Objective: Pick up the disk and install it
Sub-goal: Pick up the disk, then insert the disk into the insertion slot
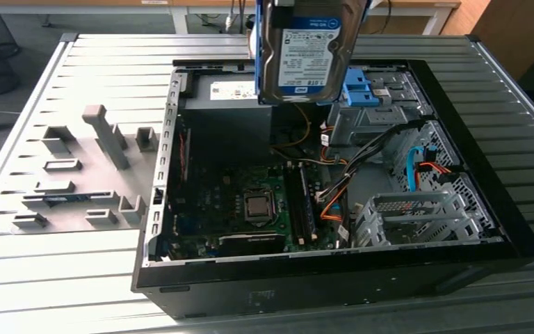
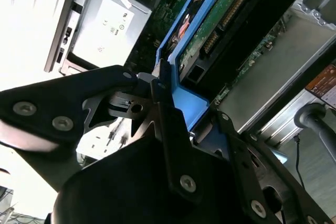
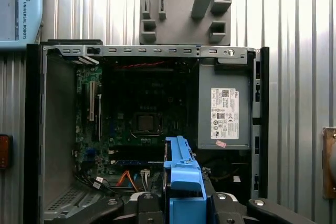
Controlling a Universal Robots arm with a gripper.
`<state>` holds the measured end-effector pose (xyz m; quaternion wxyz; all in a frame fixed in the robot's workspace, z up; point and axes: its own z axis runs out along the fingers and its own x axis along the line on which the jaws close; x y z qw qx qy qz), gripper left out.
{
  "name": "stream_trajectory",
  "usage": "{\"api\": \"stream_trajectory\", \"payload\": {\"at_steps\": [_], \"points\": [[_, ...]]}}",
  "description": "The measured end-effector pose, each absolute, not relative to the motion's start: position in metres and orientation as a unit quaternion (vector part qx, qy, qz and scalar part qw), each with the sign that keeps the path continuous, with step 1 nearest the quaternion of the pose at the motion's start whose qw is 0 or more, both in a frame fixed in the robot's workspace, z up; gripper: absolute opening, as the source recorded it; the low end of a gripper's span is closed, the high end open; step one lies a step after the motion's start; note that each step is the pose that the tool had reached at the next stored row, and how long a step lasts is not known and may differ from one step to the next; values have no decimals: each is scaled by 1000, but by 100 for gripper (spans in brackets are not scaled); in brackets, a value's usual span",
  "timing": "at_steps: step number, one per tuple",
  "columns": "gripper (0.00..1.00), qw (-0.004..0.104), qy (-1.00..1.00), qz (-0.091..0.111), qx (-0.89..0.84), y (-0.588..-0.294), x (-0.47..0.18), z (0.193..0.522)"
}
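The disk (image 1: 309, 49) hangs upright in the air over the far side of the open computer case (image 1: 489, 202). Its white-and-blue label faces the exterior camera, and blue rails run along its edges. In the second wrist view my gripper (image 2: 185, 103) is shut on the disk (image 2: 231, 9), its black fingers (image 2: 157, 85) pressing the blue rail, with the drive's green circuit board showing. In the first wrist view the disk's blue rail (image 3: 181, 169) stands between the fingers of the gripper (image 3: 181, 205), above the motherboard (image 3: 142, 119).
A grey power supply box (image 1: 220, 90) with a white sticker sits in the case's far corner. Blue brackets (image 1: 360, 89) sit in the drive bay beside it, with orange and blue cables (image 1: 425, 167) nearby. A grey fixture plate (image 1: 81, 174) with upright blocks lies on the slatted metal table (image 1: 53, 271).
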<state>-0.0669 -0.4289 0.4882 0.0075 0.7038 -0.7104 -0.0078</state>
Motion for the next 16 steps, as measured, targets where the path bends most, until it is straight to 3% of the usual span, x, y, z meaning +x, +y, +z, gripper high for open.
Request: {"api": "stream_trajectory", "payload": {"at_steps": [16], "points": [[37,8,-710,-8,704,-433,-67,488]]}}
